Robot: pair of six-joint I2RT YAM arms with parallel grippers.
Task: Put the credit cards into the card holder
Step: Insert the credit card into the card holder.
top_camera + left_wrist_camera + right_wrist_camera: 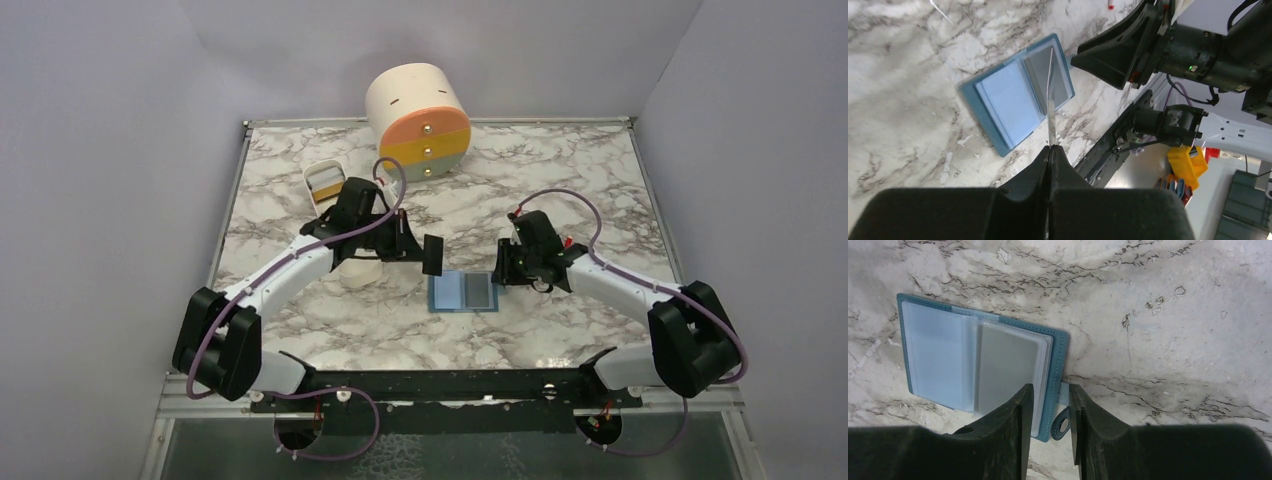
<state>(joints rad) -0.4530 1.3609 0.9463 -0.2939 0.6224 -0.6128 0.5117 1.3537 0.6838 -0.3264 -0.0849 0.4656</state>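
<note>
The card holder (462, 292) lies open and flat on the marble, its blue cover and clear sleeves facing up (933, 350). A grey credit card (1008, 365) sits in its right sleeve. My left gripper (418, 250) is shut on another credit card (432, 255), held upright just left of the holder. In the left wrist view that card (1050, 95) is edge-on above the holder (1008, 100). My right gripper (1050, 390) is at the holder's right side, jaws partly open. The cover edge and snap tab (1062, 424) lie between its fingers.
A cream cylinder with orange, yellow and grey drawers (420, 120) stands at the back centre. A white tray (322, 180) with a gold card in it sits behind the left arm. The table's front rail (440, 385) runs in front of the holder's near side.
</note>
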